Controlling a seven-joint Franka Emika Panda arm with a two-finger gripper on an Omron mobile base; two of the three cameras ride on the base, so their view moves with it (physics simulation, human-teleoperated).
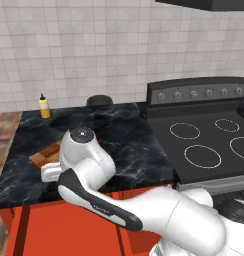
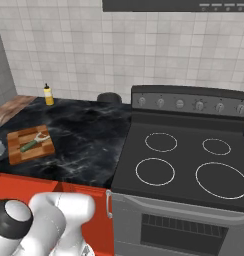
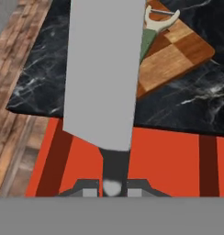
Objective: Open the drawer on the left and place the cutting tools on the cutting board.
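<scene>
Hand view shows the gripper [image 3: 113,189] clamped narrowly on the dark handle of the knife [image 3: 104,78], whose broad silver blade rises up the middle of the picture, carried above the front edge of the black marble counter [image 3: 49,87]. Held by the handle, the blade points ahead toward the cutting board [image 3: 173,59], which suggests the knife is on its way there. The peeler [image 3: 155,27] already lies on that board, green handle and pale head flat on the checkered blocks, so one tool appears delivered. Below the counter's edge runs the red-orange inside of the drawer [image 3: 146,160], which stands open. From the left base view, the arm [image 1: 89,165] reaches leftward and low over the counter's front, its wrist bent down beside the board.
</scene>
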